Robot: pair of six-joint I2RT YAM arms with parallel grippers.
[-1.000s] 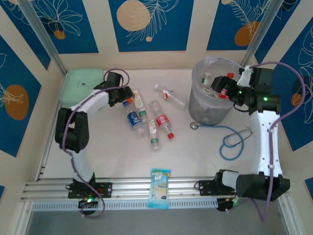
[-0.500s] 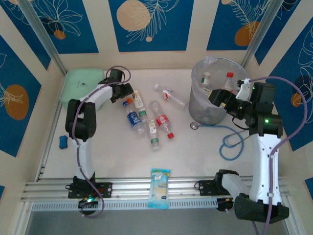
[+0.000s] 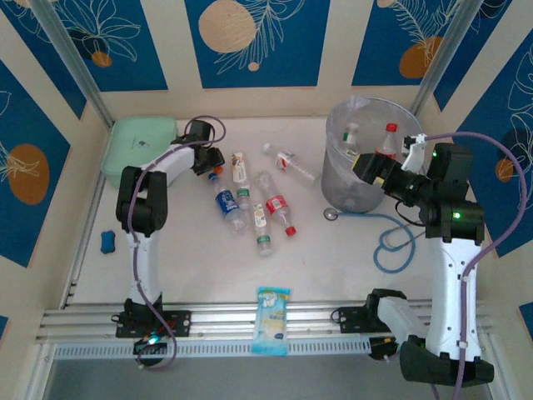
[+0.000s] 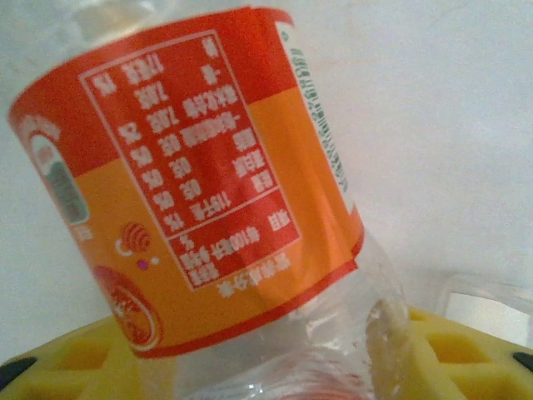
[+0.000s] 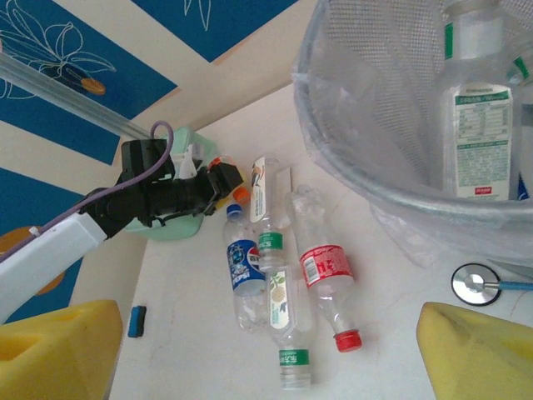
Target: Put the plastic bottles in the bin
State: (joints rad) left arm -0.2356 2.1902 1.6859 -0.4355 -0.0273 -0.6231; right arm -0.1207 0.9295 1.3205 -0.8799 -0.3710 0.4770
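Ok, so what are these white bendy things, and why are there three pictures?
They are two robot arms bolted to a table. One picture is taken from above. The other two come from little cameras on each arm's wrist. Plastic bottles lie on the table, and some are already in the grey bin. The left gripper is pinching an orange-labelled bottle between its yellow pads. The right gripper is open near the bin, holding nothing.
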